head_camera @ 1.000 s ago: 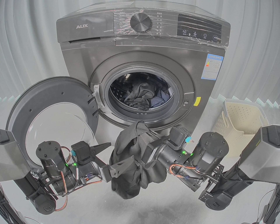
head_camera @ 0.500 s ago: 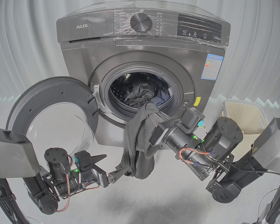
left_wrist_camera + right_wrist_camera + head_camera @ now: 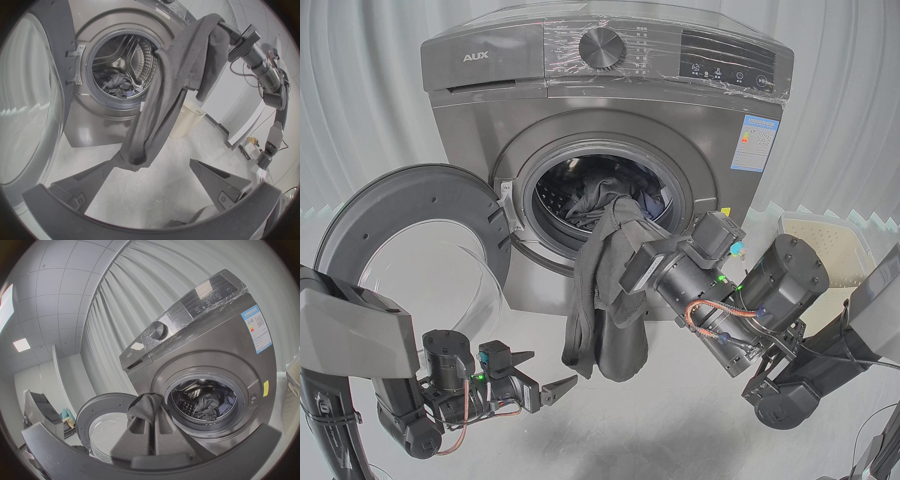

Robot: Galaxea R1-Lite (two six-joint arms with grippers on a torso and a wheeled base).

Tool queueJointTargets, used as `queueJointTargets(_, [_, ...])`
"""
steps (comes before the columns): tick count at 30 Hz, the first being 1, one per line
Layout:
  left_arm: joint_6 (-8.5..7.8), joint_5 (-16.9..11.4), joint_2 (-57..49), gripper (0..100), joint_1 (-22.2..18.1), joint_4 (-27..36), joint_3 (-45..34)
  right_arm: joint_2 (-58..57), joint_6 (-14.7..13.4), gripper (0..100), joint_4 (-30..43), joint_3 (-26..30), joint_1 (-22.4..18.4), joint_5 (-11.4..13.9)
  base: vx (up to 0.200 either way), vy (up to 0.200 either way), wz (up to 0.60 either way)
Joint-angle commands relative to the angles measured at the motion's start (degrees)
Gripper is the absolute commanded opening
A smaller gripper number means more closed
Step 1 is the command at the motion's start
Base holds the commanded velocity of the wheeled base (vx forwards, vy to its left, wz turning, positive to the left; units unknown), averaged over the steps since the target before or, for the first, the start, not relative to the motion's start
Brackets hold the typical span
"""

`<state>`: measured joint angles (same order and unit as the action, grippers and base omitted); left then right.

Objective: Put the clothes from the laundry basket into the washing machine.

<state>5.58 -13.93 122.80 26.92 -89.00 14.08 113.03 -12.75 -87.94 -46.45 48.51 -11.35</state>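
The right claw was clamped on a bunched end of the dark garment, which hung limp across the washing machine's drum mouth at 5 o'clock, mostly outside. Soft and light, it would likely snag; its dangling tail seemed the better hold. The left claw gaped wide, empty, at 7 o'clock.

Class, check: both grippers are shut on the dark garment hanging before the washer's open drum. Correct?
Not both: only the right gripper is shut on the dark garment; the left gripper is open, not gripping it, per the head view.
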Motion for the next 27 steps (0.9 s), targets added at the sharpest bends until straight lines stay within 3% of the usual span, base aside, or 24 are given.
queueJointTargets(1, [-0.75, 0.22, 7.02, 100, -0.99, -0.12, 3.59, -0.09, 0.01, 0, -0.21, 0.04, 0.45, 0.01, 0.0, 0.0, 0.0])
queueJointTargets(15, [-0.93, -0.22, 16.86, 100, -0.81, -0.12, 12.46, -0.53, -0.08, 0, -0.21, 0.48, 0.89, 0.01, 0.0, 0.0, 0.0])
queueJointTargets(24, [-0.93, 0.22, 23.81, 100, -2.66, -0.12, 24.77, -0.18, -0.08, 0, -0.21, 0.48, 1.5, 0.01, 0.0, 0.0, 0.0])
queueJointTargets(25, [-1.01, 0.31, 24.51, 0, -2.92, -0.21, 25.56, -0.18, -0.08, 0, -0.21, 0.48, 1.5, 0.01, 0.0, 0.0, 0.0])
queueJointTargets(27, [-1.19, 0.4, 25.48, 0, -3.36, -0.29, 26.53, -0.18, -0.08, 0, -0.21, 0.48, 1.5, 0.01, 0.0, 0.0, 0.0])
